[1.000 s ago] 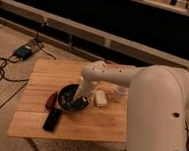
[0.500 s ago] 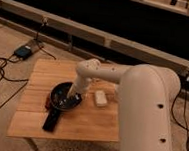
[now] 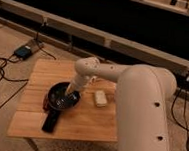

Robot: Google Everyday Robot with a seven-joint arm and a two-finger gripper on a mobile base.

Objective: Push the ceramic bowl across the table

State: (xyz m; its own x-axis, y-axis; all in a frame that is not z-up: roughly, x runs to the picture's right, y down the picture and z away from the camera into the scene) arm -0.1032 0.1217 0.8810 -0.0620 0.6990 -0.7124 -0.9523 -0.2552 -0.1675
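The ceramic bowl (image 3: 61, 97) is round, dark and glossy and sits left of centre on the wooden table (image 3: 88, 124). My white arm reaches in from the right, bends near the table's back, and comes down to the bowl. The gripper (image 3: 72, 94) is at the bowl's right rim, touching or inside it. The bowl partly covers a reddish thing at its left edge.
A flat black slab (image 3: 50, 122) lies just in front of the bowl near the table's front left. A small white block (image 3: 101, 98) lies right of the bowl. Cables and a blue box (image 3: 26, 51) are on the floor at left. A dark rail runs behind.
The bowl has slid left across the table with the gripper behind it, ending closer to the black slab. The arm still fills much of the right side.
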